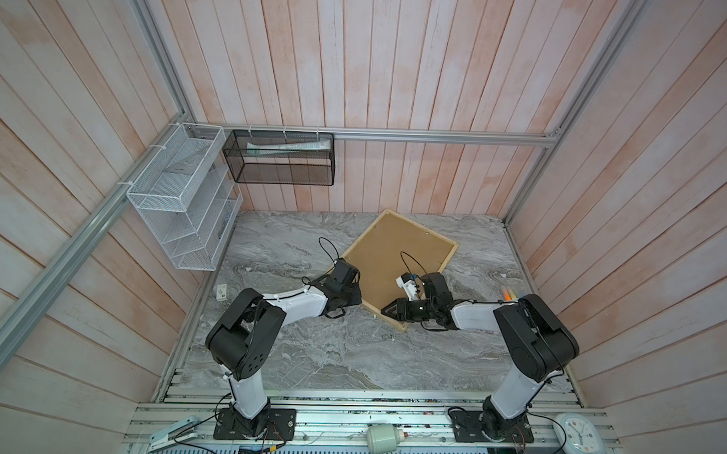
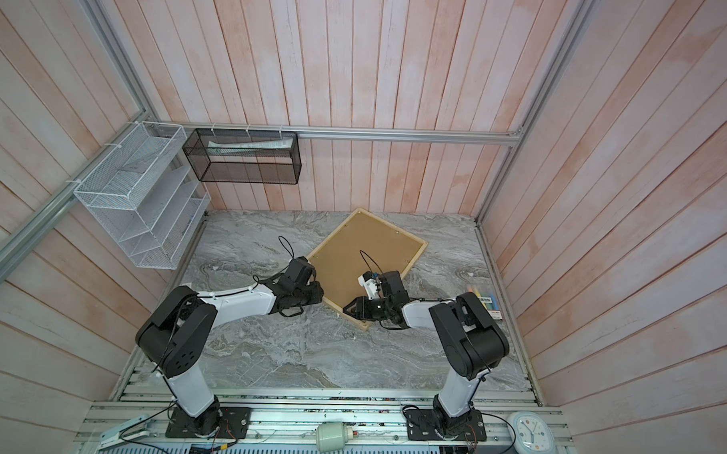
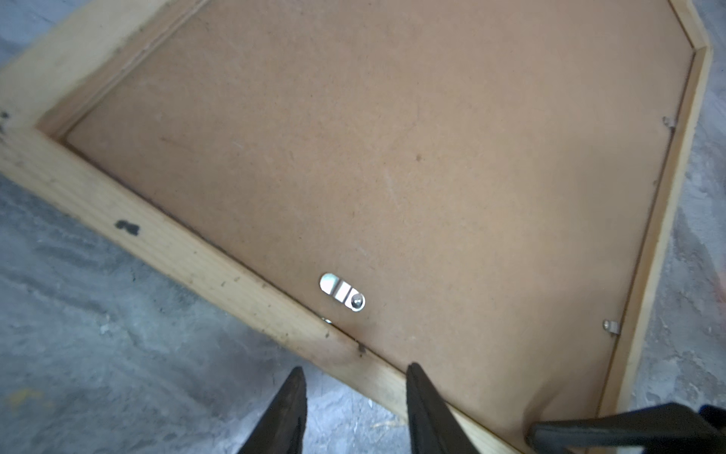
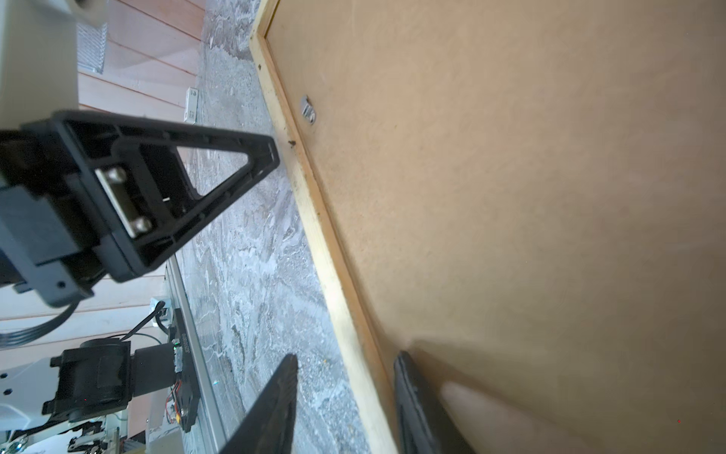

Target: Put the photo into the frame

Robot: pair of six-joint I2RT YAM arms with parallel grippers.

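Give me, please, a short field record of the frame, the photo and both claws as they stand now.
frame: lies back-up and askew on the marble table, brown backboard showing
photo: not in view
left claw: astride the frame's near rail, grip unclear
right claw: astride the same rail, nearer the corner; bare table shows between outer finger and rail
metal clip: on the backboard, just ahead of the left claw

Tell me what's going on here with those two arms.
Both arms are working on the frame, which lies back-up on the marble table with its fibreboard back in place. The left gripper and right gripper each straddle the same wooden rail, the one nearest the robot. Their jaws are open, one finger outside and one over the back. No photo shows in any view.
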